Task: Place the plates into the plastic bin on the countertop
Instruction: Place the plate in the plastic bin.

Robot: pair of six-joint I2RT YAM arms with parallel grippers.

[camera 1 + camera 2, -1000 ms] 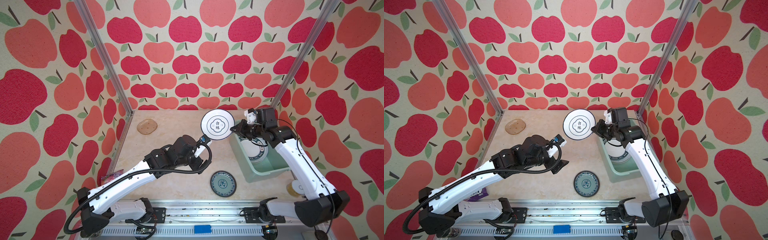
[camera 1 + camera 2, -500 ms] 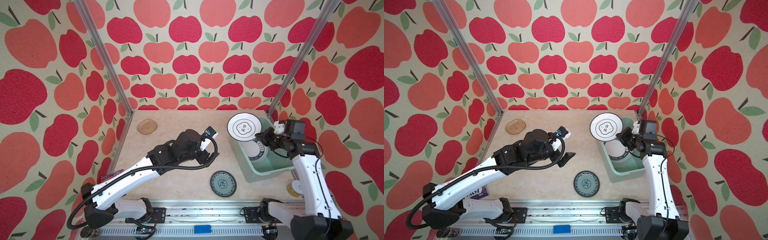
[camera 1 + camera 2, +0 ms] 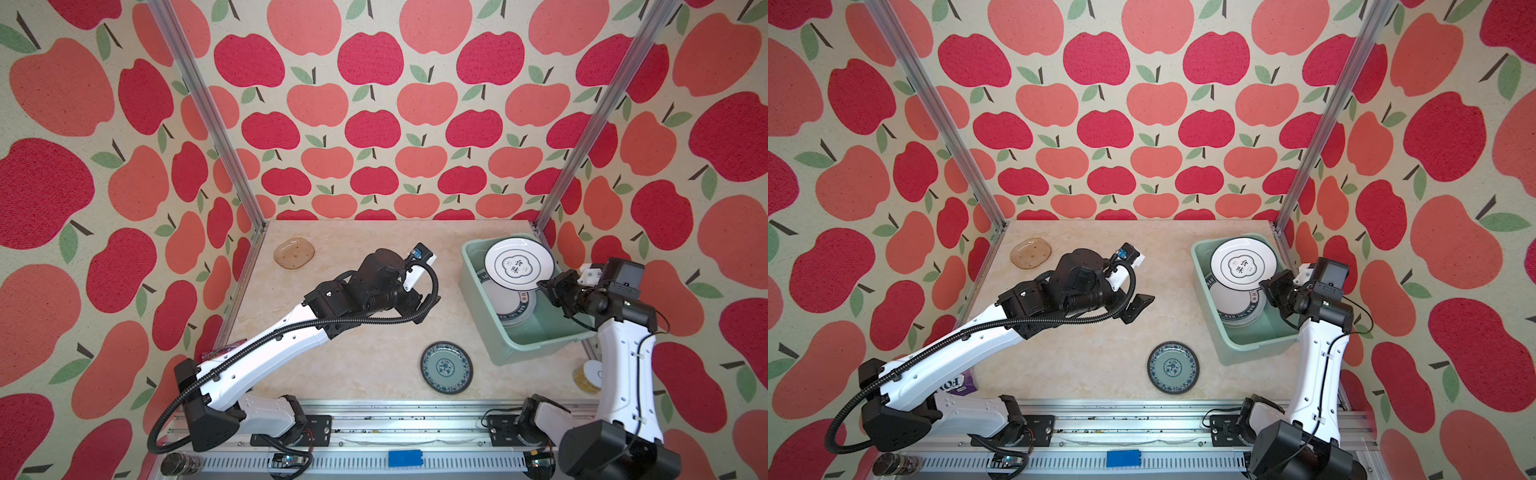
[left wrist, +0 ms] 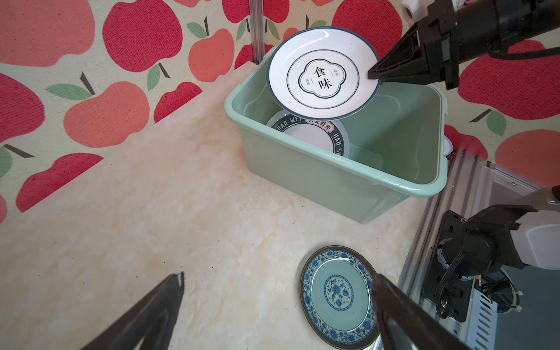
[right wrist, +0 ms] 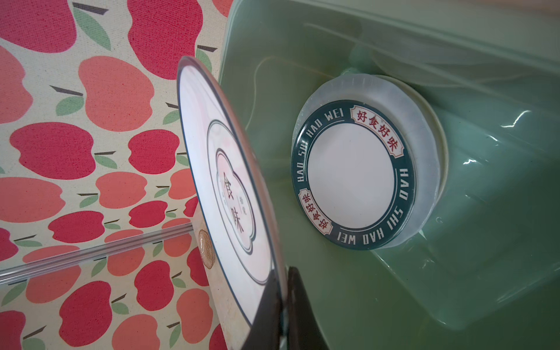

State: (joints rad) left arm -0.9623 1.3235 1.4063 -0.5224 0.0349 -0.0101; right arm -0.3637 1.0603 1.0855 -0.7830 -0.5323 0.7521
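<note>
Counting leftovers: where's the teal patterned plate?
In both top views, the round teal patterned plate lies on the beige countertop, front-left of the mint-green plastic bin.

We read 食味 in black inside the lobed emblem at the centre of the black-rimmed plate (image 4: 322, 74). The small characters flanking it on either side are too small for us to make out. On the green-rimmed plate (image 5: 353, 175) we get HAO SHI HAO WEI in white capitals, running twice round the dark rim. Two cream cartouches split the lettering, each carrying 好食好味 in red. In a top view the purple packet (image 3: 957, 383) shows bold white letters starting FO, and the rest is covered.
</note>
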